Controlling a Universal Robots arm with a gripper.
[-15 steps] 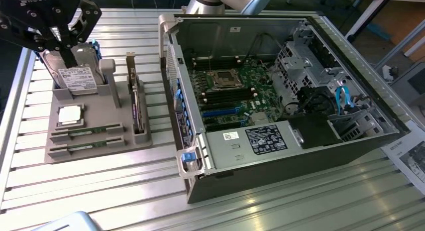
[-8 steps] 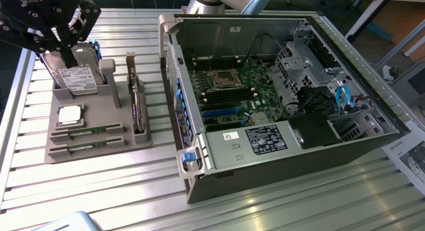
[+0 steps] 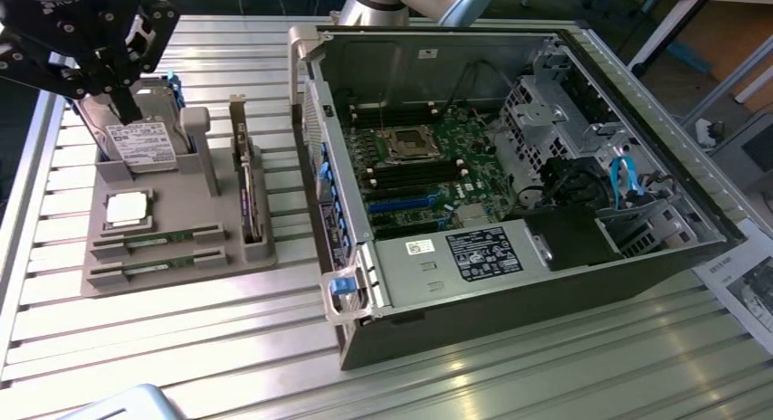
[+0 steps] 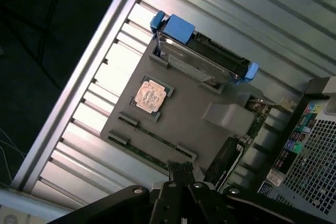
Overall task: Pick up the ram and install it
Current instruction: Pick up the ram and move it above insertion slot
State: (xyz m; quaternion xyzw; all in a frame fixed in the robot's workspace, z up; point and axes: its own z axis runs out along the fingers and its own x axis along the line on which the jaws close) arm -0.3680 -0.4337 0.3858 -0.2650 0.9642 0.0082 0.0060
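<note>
Since the ram (image 3: 157,240) stands on its long edge in the gray tray (image 3: 194,201), lower left of the exterior view, we'd pinch its flat faces: light, thin, snappable. Gripper (image 3: 126,110) is upper left, closed on nothing.

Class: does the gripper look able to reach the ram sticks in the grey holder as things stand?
Probably yes: the ram sticks stand uncovered in the grey holder, nothing above them; the shut gripper hangs near the hard drive.
</note>
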